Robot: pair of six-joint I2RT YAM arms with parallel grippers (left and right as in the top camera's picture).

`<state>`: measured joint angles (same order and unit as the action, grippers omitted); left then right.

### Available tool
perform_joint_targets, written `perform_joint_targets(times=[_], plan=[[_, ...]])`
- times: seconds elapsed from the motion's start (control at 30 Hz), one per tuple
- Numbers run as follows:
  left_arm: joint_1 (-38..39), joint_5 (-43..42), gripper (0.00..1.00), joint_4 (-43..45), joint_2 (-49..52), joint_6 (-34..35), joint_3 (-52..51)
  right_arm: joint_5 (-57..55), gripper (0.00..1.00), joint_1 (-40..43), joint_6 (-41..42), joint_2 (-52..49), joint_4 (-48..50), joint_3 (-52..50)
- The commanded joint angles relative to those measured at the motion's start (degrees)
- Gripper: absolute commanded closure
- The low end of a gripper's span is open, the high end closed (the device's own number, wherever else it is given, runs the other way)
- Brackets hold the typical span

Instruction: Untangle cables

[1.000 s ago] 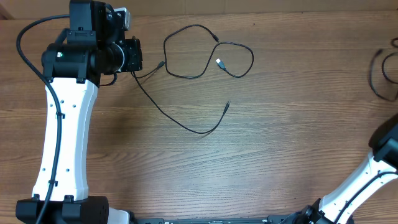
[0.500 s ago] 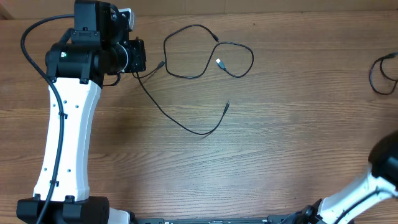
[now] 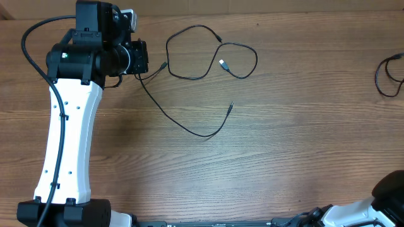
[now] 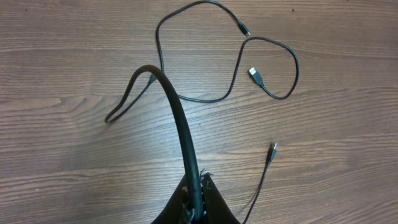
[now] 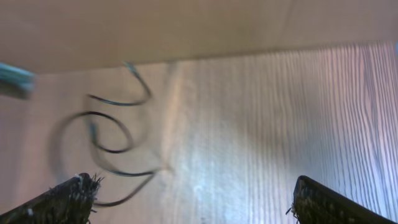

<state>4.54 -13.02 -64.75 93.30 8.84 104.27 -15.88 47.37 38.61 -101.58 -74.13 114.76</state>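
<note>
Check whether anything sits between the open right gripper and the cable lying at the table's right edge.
Nothing visible does. In the blurred right wrist view, only wooden tabletop shows between the right gripper and that cable.

A brown wood-grain tabletop (image 3: 284,145) is seen spread beneath and ahead of the left gripper (image 4: 195,200), its grain running crosswise.

The table (image 3: 284,145) is matt, smooth wood grain; the cables (image 3: 202,135) have matt black rubbery sheaths, one plug (image 3: 223,63) silvery metal; the left arm (image 3: 66,139) wears glossy white plastic
</note>
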Motion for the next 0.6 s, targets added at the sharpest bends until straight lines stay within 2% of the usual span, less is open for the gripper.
perform_joint_targets(times=[0.0, 0.2, 0.4, 0.57], plan=[[0.48, 0.09, 0.96, 0.09, -1.05, -0.09, 0.09, -0.55, 0.00, 0.94, 4.22, -1.33, 3.45, -7.87], [0.48, 0.11, 0.96, 0.07, -1.05, -0.09, 0.09, 3.61, 0.00, 0.33, 4.04, -1.42, 21.31, -24.65], [0.50, 0.13, 0.96, 0.26, -1.05, -0.09, 0.09, 28.04, 0.00, -2.25, -9.14, -4.28, 46.90, -37.48], [0.55, 0.11, 0.96, 0.20, -0.76, -0.07, 0.04, 44.54, 0.00, -9.05, -15.15, -12.85, 60.83, -35.67]])
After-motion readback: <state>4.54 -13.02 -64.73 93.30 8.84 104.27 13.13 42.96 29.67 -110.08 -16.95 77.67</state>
